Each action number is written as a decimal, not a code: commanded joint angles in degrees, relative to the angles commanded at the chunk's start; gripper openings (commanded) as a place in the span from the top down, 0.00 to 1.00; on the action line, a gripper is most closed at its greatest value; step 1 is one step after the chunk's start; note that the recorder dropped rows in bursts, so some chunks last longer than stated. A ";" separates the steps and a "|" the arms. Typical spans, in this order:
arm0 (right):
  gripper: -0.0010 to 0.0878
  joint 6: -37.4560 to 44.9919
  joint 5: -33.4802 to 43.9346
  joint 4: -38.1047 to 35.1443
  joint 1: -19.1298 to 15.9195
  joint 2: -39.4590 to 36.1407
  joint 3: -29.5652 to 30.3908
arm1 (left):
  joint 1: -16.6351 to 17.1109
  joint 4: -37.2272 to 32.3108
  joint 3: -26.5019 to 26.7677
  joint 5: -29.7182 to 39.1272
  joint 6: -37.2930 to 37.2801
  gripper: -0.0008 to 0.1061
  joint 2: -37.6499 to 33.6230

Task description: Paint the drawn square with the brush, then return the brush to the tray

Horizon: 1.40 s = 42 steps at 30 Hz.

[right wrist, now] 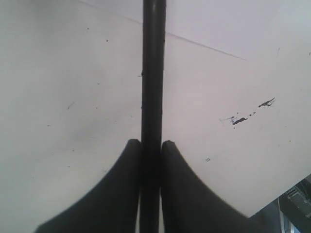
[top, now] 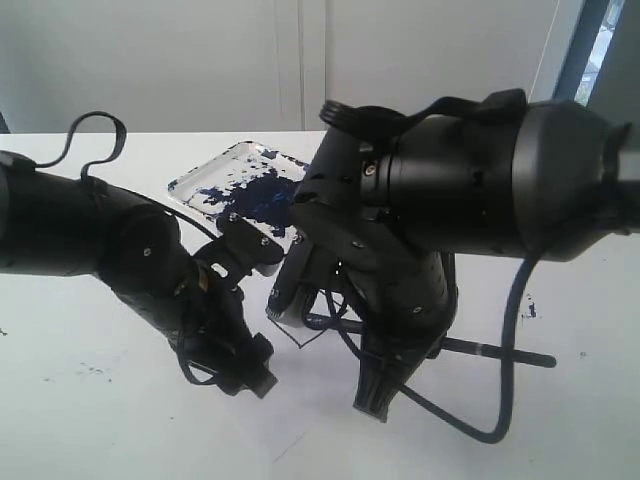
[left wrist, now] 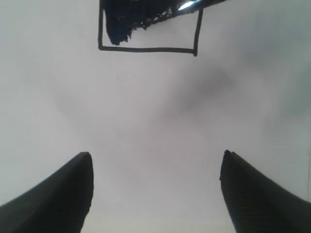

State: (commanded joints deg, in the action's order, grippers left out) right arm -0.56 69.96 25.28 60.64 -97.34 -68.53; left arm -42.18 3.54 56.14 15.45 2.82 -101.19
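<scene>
The drawn square [left wrist: 148, 49] is a thin black outline on white paper, with a dark blue-black blotch along its far side. In the exterior view only a corner of the square [top: 302, 343] shows between the two arms. My left gripper [left wrist: 155, 162] is open and holds nothing, hovering short of the square. My right gripper [right wrist: 151, 143] is shut on the brush [right wrist: 153, 73], a thin black stick. The brush handle [top: 500, 352] sticks out to the right from under the right arm; its tip is hidden. The tray [top: 238, 183], smeared dark blue, sits behind the arms.
Small paint splatters [right wrist: 238, 119] mark the paper near its edge, and paint specks [top: 530, 308] dot the right side. A black cable [top: 505, 400] loops below the right arm. The bulky right arm [top: 470, 180] blocks much of the middle.
</scene>
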 joint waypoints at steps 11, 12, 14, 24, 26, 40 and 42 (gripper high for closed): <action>0.99 0.87 0.00 -2.68 0.73 0.00 0.00 | -0.28 -0.26 0.00 3.37 0.25 0.29 -3.36; 0.99 0.97 0.00 -2.58 1.29 0.00 0.00 | -0.28 -0.35 0.00 3.47 0.25 0.29 -3.36; 0.99 0.97 0.00 -2.58 2.34 0.00 0.00 | -0.28 -0.35 0.00 3.58 0.40 0.29 -3.36; 0.99 0.56 0.00 0.31 3.30 -0.93 0.00 | -0.28 -0.35 0.00 3.82 0.40 0.29 -3.36; 0.99 0.56 0.00 1.35 3.30 -1.62 0.00 | -0.28 -0.35 0.00 4.03 0.40 0.29 -3.36; 0.99 -3.88 0.00 10.86 0.58 -5.95 0.00 | -0.28 -0.50 0.00 4.58 0.62 0.29 -3.36; 0.99 -3.88 0.00 10.86 -0.57 -6.20 0.00 | -0.28 -0.61 0.00 4.52 0.62 0.29 -3.36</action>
State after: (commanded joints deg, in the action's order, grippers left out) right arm -4.44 69.96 36.14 60.07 -103.54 -68.53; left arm -42.46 2.93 56.14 19.97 3.44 -104.55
